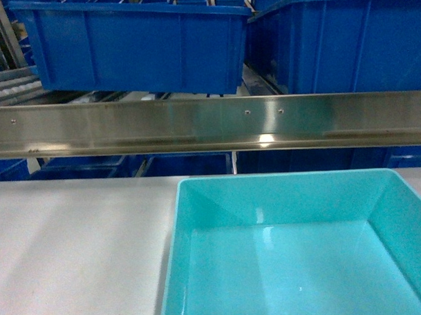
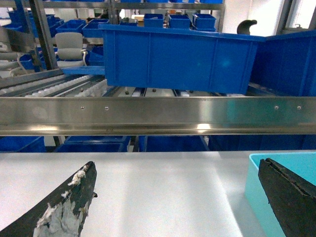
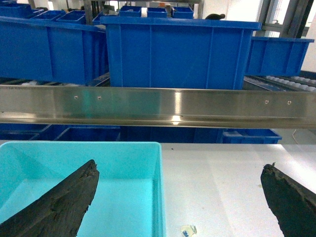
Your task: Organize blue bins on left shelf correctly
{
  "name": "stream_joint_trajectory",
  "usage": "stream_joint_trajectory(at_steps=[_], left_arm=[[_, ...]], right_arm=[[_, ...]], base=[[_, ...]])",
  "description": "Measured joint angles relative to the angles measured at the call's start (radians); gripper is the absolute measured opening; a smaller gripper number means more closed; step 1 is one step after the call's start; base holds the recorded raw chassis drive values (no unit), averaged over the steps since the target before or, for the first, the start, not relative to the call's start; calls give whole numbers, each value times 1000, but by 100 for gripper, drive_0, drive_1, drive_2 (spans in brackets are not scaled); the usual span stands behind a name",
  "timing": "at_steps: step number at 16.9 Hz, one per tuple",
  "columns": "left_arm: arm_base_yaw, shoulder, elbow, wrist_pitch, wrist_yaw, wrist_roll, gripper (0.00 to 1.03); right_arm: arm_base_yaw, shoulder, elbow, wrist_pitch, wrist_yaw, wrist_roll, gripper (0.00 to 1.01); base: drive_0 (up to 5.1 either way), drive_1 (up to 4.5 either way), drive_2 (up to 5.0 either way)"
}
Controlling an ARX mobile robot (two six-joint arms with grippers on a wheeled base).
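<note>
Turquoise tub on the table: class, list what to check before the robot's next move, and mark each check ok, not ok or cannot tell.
1. Turquoise tub empty inside: ok.
2. Tub resting flat on the grey tabletop: ok.
3. Left tool open, nothing held: ok.
4. Right tool open, one finger over the tub: ok.
5. Steel rail lies between tub and shelf level: not ok; the tub likely needs lifting over it.
6. Free slot beside the dark blue bins: cannot tell.

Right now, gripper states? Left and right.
Left gripper: open, holding nothing, over the table.
Right gripper: open, holding nothing, one finger over the turquoise bin.
</note>
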Motion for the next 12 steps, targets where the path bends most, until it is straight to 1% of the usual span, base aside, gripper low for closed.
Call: stream_joint_trajectory(at_steps=[12], left_arm=[[0,0,0,0,0,0,98]], right_arm=[[0,0,0,0,0,0,98]], base=[[0,0,0]])
